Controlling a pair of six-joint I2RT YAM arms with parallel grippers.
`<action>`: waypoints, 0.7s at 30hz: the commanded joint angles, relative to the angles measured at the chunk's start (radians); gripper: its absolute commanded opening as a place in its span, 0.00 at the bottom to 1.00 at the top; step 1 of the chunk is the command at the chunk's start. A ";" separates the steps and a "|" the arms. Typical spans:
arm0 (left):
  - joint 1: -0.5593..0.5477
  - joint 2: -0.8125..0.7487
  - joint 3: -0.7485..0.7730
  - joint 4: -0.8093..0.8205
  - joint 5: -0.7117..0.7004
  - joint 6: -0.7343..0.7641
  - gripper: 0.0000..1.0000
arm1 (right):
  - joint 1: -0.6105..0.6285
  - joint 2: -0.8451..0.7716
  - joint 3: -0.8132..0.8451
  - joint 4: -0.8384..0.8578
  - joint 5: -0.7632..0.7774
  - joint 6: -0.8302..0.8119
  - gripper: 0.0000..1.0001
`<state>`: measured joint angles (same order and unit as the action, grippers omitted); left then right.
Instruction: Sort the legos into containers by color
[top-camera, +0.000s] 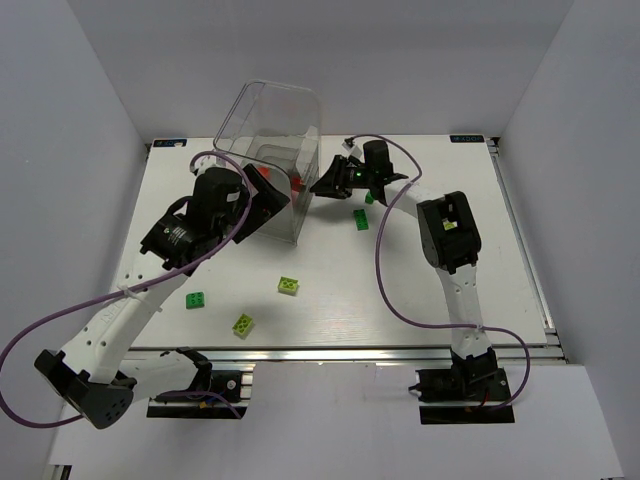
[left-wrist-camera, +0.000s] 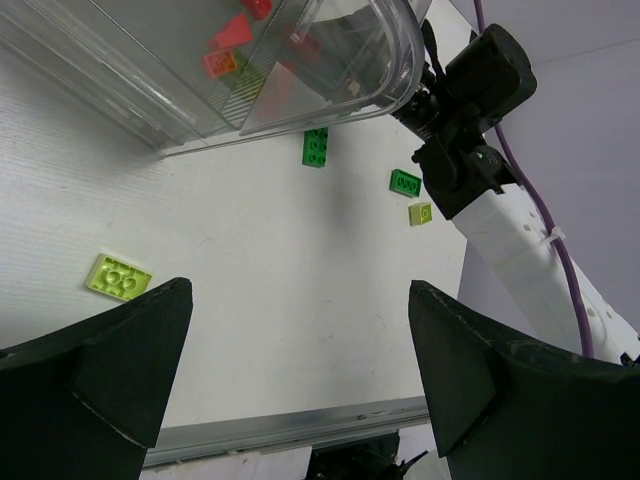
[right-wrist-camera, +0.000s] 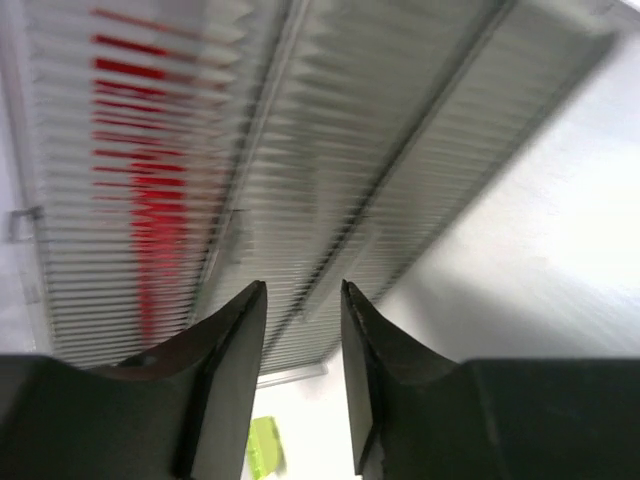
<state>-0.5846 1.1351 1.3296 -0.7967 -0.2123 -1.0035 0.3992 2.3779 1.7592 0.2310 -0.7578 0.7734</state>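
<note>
The clear box of containers stands at the back of the table, and red legos show inside it. My left gripper hangs wide open at its front left side with nothing between the fingers. In the left wrist view the gripper sits over bare table, with a yellow-green brick and a dark green brick ahead. My right gripper points at the box's right wall. Its fingers stand a little apart, empty, facing the ribbed wall.
Loose legos lie near the front: a green one and two yellow-green ones. A dark green brick lies under the right arm. The right arm crosses the left wrist view's right side.
</note>
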 joint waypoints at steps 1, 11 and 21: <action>-0.004 -0.026 -0.021 0.020 -0.018 0.002 0.98 | -0.007 -0.083 0.012 -0.089 0.087 -0.072 0.40; -0.004 -0.044 -0.043 0.031 -0.024 0.006 0.98 | -0.019 -0.095 -0.068 0.207 -0.047 0.073 0.49; -0.004 -0.070 -0.067 0.040 -0.024 -0.003 0.98 | -0.011 -0.057 -0.053 0.336 -0.115 0.161 0.54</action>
<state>-0.5846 1.0863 1.2652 -0.7738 -0.2249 -1.0039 0.3824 2.3341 1.6775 0.4469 -0.8375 0.8867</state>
